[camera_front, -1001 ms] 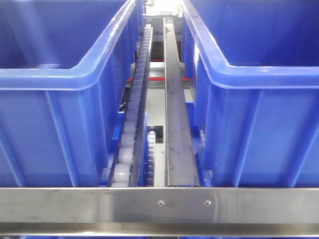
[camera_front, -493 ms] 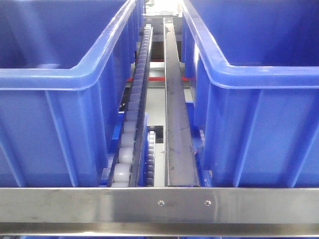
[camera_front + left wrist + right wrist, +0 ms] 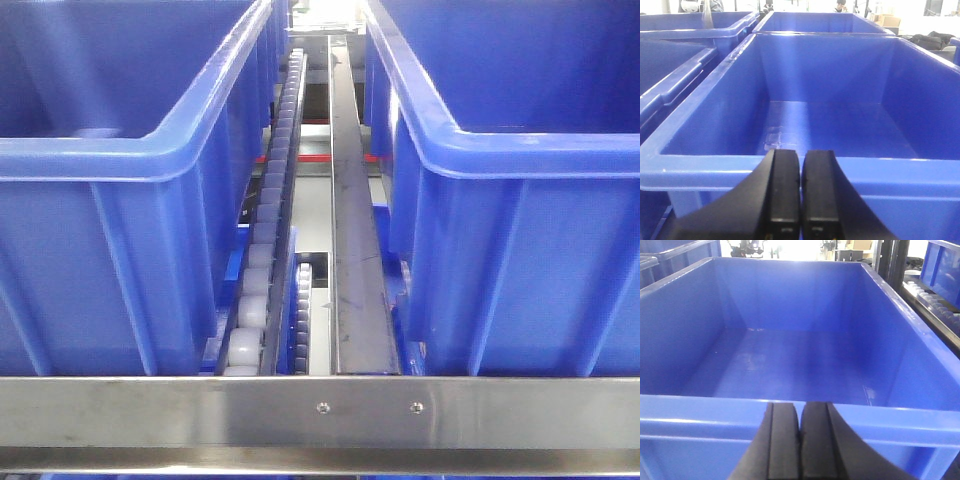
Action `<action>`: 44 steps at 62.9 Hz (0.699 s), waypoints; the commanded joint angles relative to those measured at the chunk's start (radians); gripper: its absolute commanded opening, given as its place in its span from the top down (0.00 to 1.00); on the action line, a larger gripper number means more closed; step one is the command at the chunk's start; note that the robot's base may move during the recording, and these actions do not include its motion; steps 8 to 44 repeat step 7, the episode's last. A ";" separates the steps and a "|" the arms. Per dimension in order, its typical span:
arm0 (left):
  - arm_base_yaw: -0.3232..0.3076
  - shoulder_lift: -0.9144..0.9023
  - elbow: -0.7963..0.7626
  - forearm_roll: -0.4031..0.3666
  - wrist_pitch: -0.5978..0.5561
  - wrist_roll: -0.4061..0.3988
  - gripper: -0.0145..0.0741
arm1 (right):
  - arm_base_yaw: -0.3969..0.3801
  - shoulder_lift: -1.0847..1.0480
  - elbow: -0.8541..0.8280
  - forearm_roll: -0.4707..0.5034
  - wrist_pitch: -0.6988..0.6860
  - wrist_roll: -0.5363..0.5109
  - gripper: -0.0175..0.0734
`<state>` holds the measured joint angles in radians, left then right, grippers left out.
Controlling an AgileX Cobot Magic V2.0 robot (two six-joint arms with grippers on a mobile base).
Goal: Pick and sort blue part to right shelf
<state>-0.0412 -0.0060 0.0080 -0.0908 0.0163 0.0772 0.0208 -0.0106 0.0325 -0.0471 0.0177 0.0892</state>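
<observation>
1. While the front view is looking along the right shelf (image 3: 320, 410), two large blue bins are standing on it, the left bin (image 3: 120, 220) and the right bin (image 3: 520, 220), with a gap between them.
2. In that gap a lane of small white rollers (image 3: 262, 260) is running away from the camera, and just beside it a grey metal rail (image 3: 355, 270) is lying parallel; a steel crossbar with two screws is crossing the bottom of the view in front of both bins.
3. The left hand (image 3: 800, 165) is hovering at the near rim of a blue bin (image 3: 715, 165), its two black fingers (image 3: 784, 195) pressed together with only a thin seam between them and nothing held.
4. That bin is showing a bare floor with only a pale glare patch on it; more blue bins are sitting to its left and behind it.
5. The right hand (image 3: 800, 425) is hovering at the near rim of another blue bin (image 3: 900, 415), its fingers (image 3: 782, 445) likewise closed together around nothing.
6. This bin's floor is also showing bare, with faint scuffs and reflections.
7. The blue part is not showing in any view, so I cannot tell where it is lying.
</observation>
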 commanded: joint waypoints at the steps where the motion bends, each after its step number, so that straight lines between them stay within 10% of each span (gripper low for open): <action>1: 0.000 -0.022 0.022 0.001 -0.086 -0.004 0.70 | -0.004 -0.021 -0.023 -0.010 -0.094 -0.003 0.74; 44: 0.000 -0.022 0.022 0.001 -0.086 -0.004 0.70 | -0.004 -0.021 -0.023 -0.010 -0.094 -0.003 0.74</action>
